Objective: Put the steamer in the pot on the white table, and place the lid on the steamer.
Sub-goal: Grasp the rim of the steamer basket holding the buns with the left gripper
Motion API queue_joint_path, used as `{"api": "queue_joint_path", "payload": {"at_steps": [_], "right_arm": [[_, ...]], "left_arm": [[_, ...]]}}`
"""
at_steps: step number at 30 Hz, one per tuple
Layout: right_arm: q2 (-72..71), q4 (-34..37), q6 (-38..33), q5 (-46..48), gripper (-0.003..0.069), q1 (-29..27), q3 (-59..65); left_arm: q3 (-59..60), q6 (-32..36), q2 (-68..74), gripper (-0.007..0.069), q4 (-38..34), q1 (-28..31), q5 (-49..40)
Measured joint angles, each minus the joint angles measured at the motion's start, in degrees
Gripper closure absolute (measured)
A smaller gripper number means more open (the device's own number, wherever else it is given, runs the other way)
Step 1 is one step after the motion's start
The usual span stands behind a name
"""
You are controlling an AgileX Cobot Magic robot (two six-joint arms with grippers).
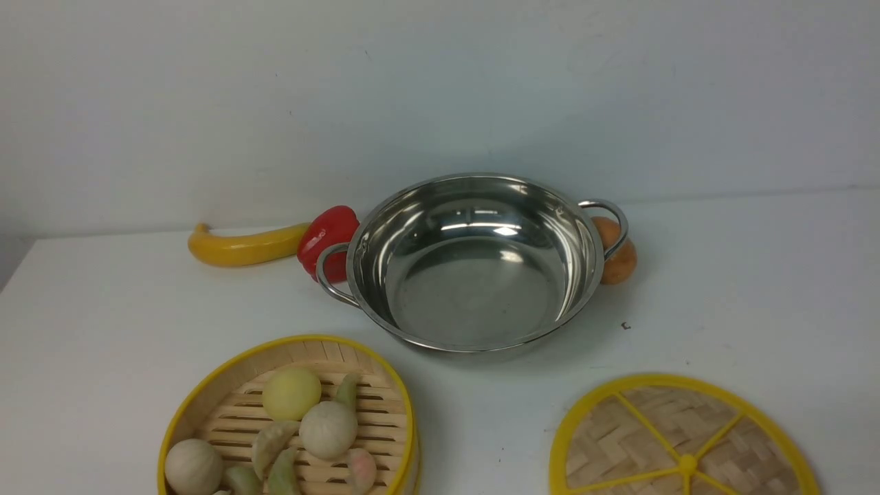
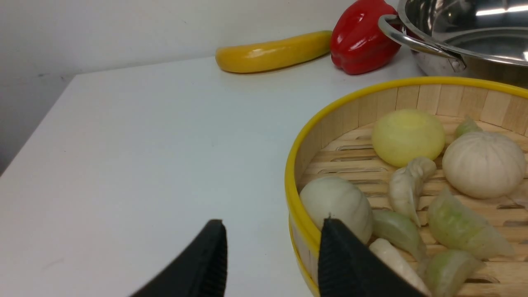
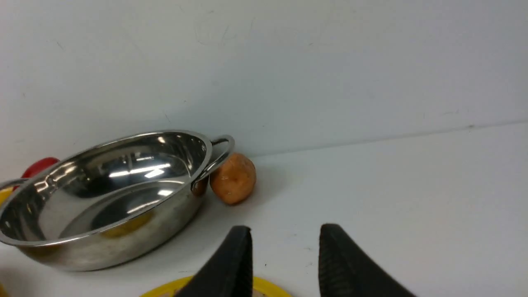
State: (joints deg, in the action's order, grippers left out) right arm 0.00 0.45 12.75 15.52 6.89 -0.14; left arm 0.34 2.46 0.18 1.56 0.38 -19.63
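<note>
Nearest the robot, the left claw (image 2: 272, 222) is released, its two black fingers (image 2: 338, 255) spread apart, both still short of the yellow rim of the round shallow bamboo steamer (image 1: 381, 412), in the air on the robot's side of it; the right claw (image 3: 285, 227) is likewise released and grasps nothing, hovering above the near edge of the flat round woven-bamboo lid (image 1: 639, 440) with its yellow rim and spokes; both of these things lie on the plain white counter (image 1: 103, 330), the steamer at the near left with its pale toy buns and dumplings (image 1: 328, 430) inside, the lid at the near right, the two well apart; further back, between them, the wide shiny stainless-steel pot (image 1: 474, 289) with two loop handles stands empty; behind it a red toy pepper (image 1: 328, 237) sits beside its left handle, a yellow curved toy squash (image 1: 240, 247) just beyond that, and a brown toy potato (image 1: 619, 258) by its right handle; by my reading nothing of the task is done yet: the steamer has to be gripped, lifted and set in the pot, and then the lid laid on top
</note>
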Motion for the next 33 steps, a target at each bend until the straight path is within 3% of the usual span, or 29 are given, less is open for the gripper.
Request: {"api": "queue_joint_path", "payload": {"at_steps": [18,33], "right_arm": [[8.13,2.11,-3.04,10.57,0.0416,0.0,-21.6],[12.39,9.42,-3.04,4.33,0.0416,0.0,-24.93]], "left_arm": [[0.0,0.0,0.0,0.0331,0.0,0.0,0.0],[0.0,0.0,0.0,0.0331,0.0,0.0,0.0]]}}
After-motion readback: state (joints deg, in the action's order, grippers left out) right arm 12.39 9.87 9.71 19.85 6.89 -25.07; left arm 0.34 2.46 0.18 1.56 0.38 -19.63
